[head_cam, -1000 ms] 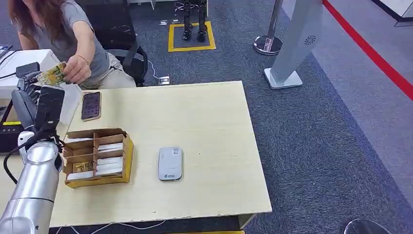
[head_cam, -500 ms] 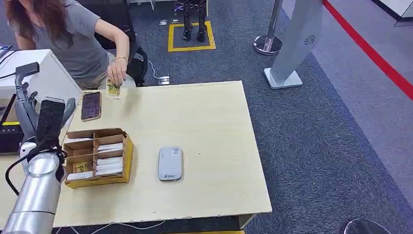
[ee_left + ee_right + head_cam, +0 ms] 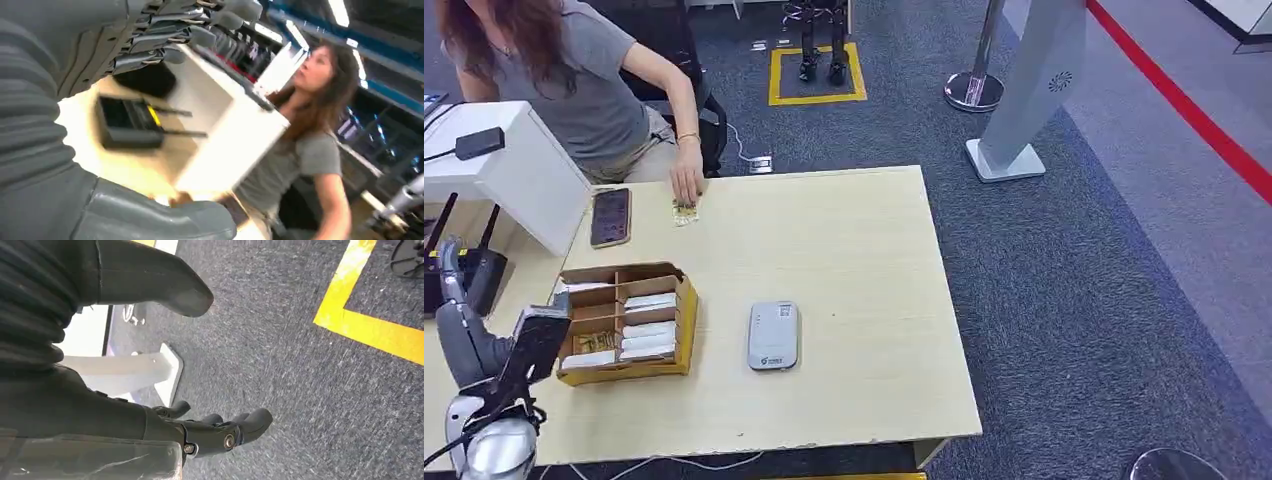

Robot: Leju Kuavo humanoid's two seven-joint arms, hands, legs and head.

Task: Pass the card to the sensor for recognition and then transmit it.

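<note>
The card [image 3: 685, 213], small with a yellow-green print, lies on the far side of the table [image 3: 864, 260] under a person's fingertips [image 3: 687, 190]. The sensor [image 3: 773, 336], a flat grey-white reader, lies in the middle of the table near the front. My left hand [image 3: 456, 335] is raised above the table's left side, beside the card box, and holds nothing. The left wrist view shows that hand [image 3: 90, 45] with fingers stretched out and apart from the thumb. My right hand [image 3: 75, 400] hangs over grey carpet, fingers loose and empty.
A yellow cardboard box [image 3: 624, 322] with compartments of white cards stands left of the sensor. A phone [image 3: 611, 216] lies beyond it. A white box [image 3: 519, 175] and a black router [image 3: 464, 275] stand at the far left. The person [image 3: 574, 80] sits behind the table.
The person took the card from my raised left hand and set it on the table's far side. My left arm came down and back toward the front left corner.
</note>
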